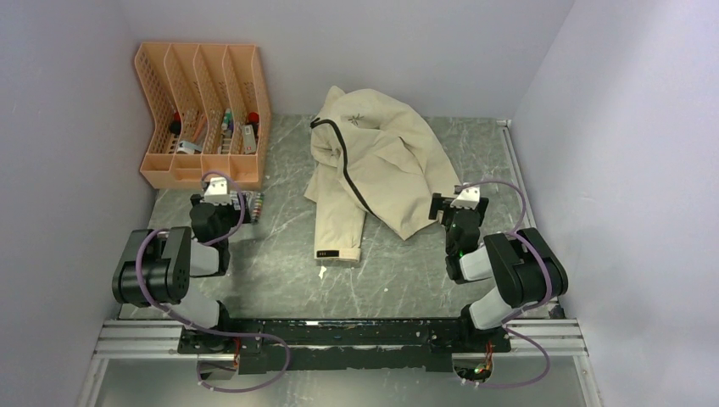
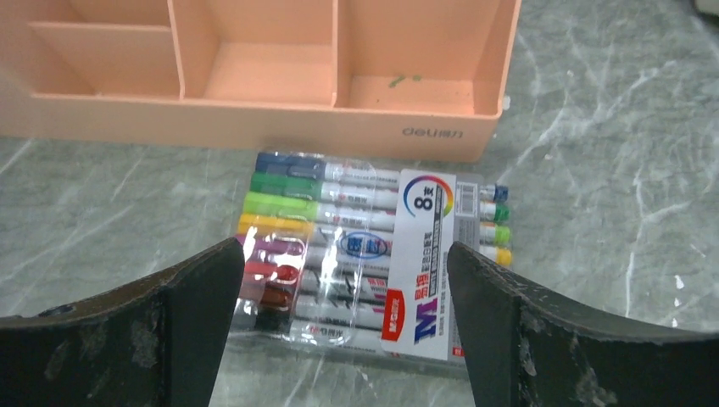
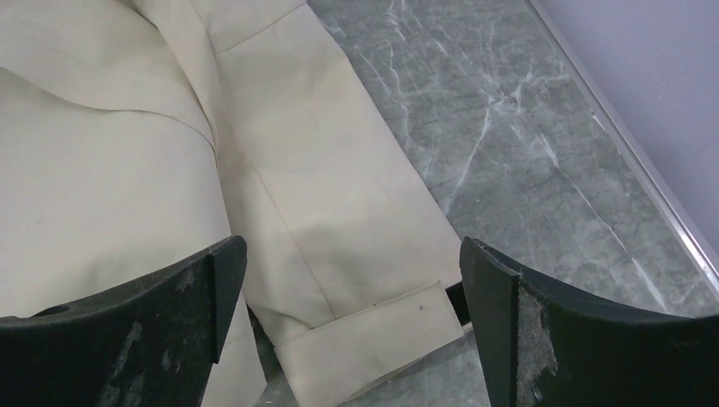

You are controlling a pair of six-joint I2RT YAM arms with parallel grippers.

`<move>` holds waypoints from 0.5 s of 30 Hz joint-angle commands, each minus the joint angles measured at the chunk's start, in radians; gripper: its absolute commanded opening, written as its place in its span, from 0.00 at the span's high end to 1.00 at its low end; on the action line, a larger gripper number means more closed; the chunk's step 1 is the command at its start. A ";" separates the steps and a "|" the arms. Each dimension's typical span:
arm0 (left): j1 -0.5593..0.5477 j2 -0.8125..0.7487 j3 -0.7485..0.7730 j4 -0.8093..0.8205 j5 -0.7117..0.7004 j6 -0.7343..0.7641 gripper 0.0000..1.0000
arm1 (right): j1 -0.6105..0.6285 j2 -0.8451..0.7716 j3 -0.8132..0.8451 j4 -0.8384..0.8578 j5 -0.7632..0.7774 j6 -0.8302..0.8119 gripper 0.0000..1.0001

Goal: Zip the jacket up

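Note:
The beige jacket (image 1: 373, 165) lies crumpled on the grey marble table, its top leaning on the back wall. A dark zipper (image 1: 348, 165) runs down its front and a small dark logo (image 1: 353, 119) marks the chest. My right gripper (image 1: 458, 206) stands open just right of the jacket's lower edge. In the right wrist view a sleeve cuff (image 3: 373, 339) lies on the table below and between the wide-apart fingers (image 3: 191, 297), untouched. My left gripper (image 1: 217, 192) is open at the left, far from the jacket, over a marker pack (image 2: 365, 246).
An orange desk organiser (image 1: 203, 114) with small items stands at the back left, its front wall (image 2: 254, 127) close ahead of the left gripper. The marker pack (image 1: 254, 206) lies in front of it. Purple walls close in the table, with a metal rail (image 1: 517, 170) along the right.

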 commanded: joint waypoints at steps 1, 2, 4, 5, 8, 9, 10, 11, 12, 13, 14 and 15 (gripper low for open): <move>0.032 0.019 0.005 0.188 0.118 -0.005 0.07 | -0.008 0.004 0.005 0.064 0.008 -0.001 0.01; 0.033 0.008 0.018 0.132 0.105 -0.011 0.07 | -0.007 -0.001 0.013 0.034 0.006 0.004 0.01; 0.039 0.018 0.031 0.120 0.069 -0.028 0.07 | -0.007 0.004 0.013 0.048 0.001 0.001 0.01; 0.042 0.022 0.033 0.125 0.069 -0.028 0.07 | -0.007 0.005 0.013 0.050 -0.001 -0.001 0.00; 0.042 0.021 0.034 0.122 0.068 -0.028 0.07 | -0.009 0.004 0.016 0.037 -0.005 0.003 0.00; 0.042 0.022 0.033 0.126 0.068 -0.028 0.07 | -0.008 0.005 0.017 0.043 -0.005 0.001 0.00; 0.042 0.023 0.030 0.135 0.067 -0.028 0.07 | -0.008 0.004 0.017 0.038 -0.004 0.004 0.00; 0.042 0.022 0.027 0.140 0.067 -0.028 0.07 | -0.008 0.003 0.017 0.035 -0.004 0.003 0.00; 0.042 0.021 0.028 0.133 0.067 -0.028 0.07 | -0.008 0.005 0.016 0.038 -0.003 0.003 0.01; 0.042 0.020 0.028 0.136 0.066 -0.028 0.07 | -0.008 0.005 0.017 0.040 -0.004 0.003 0.01; 0.040 0.021 0.028 0.139 0.064 -0.028 0.07 | -0.009 0.004 0.017 0.037 -0.004 0.003 0.00; 0.041 0.022 0.028 0.137 0.064 -0.028 0.07 | -0.008 0.004 0.017 0.036 -0.004 0.003 0.01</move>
